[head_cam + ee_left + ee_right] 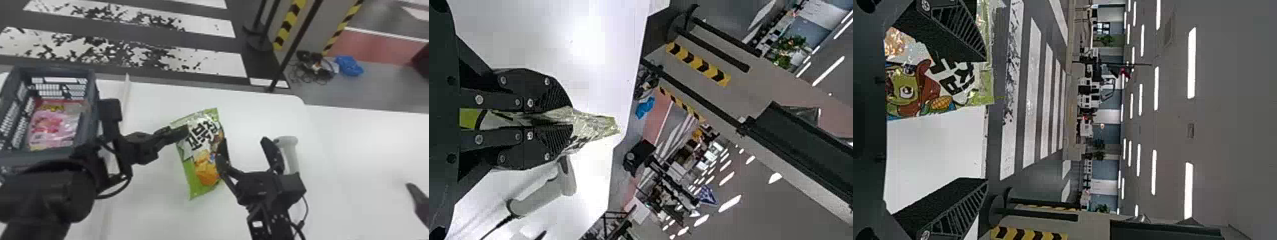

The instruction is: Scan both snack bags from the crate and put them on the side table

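My left gripper [182,132] is shut on the left edge of the green snack bag [204,166], which hangs tilted over the white table. In the left wrist view the left gripper [569,124] pinches the bag's crumpled end [601,126]. Beside the bag's right edge, my right gripper [244,143] stands open, one finger close to the bag. From the right wrist, the right gripper [984,119] has its fingers wide apart and the bag's printed face [905,87] near one of them. A pink snack bag [54,126] lies in the grey crate [92,105].
A light grey handheld scanner [291,156] stands just right of the right gripper; it also appears as a scanner [549,192] in the left wrist view. The white table [344,153] extends to the right, where a dark object [419,199] sits at the edge.
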`<state>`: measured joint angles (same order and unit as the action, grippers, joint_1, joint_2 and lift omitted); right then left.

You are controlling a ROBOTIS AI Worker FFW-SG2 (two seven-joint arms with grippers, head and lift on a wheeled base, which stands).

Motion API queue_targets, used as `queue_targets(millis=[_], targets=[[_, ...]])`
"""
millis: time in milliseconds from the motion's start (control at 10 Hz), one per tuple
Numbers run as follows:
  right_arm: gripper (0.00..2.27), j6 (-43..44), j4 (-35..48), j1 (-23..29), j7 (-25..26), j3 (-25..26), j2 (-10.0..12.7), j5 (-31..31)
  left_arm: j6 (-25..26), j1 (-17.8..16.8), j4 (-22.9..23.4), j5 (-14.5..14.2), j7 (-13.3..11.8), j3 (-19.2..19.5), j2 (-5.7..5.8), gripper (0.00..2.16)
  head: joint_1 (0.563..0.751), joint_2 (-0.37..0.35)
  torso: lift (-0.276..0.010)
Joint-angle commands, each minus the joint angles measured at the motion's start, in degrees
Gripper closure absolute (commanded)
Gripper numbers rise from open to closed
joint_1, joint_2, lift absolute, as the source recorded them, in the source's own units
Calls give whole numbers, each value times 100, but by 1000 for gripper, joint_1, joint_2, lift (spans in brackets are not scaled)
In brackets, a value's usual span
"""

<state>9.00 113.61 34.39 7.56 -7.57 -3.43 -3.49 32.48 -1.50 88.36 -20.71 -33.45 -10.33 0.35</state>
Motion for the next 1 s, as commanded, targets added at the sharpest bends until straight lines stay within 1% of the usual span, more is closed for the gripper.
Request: queue_targets(millis=[0,100,200,300,400,500,600,700,800,900], targets=[[66,0,-5,-11,0,1,0,15,-140,71,199,270,75,-162,9,-2,695,-250,-87],[66,0,-5,-11,0,1,0,15,-386,212,506,604,339,-224,18,16,695,-258,-87],[66,0,-5,-11,0,1,0,15,-457,352,823,903,506,-224,44,36,695,-256,-87],[66,0,-5,-11,0,1,0,15,-474,519,1245,1307,778,-215,79,66,695,-246,-87],[66,-18,-5,-29,0,1,-35,50,-492,739,1649,1632,1033,-162,106,66,695,-229,-87],[63,-105,-14,-64,0,1,-53,103,-527,968,2036,1931,1429,-101,158,70,695,-217,-87],[63,-211,-49,-108,0,1,-79,112,-685,1179,2299,2010,1833,-39,211,73,695,-190,-87],[63,-334,-49,-143,-9,10,-114,164,-949,1442,2563,2010,2018,233,361,80,695,-156,-87],[63,-510,-49,-169,-9,37,-158,235,-1459,1715,2809,2001,2211,435,519,90,695,-122,-87],[60,-615,-49,-196,-26,72,-193,322,-1916,2031,3055,1869,2369,690,686,90,695,-83,-87]])
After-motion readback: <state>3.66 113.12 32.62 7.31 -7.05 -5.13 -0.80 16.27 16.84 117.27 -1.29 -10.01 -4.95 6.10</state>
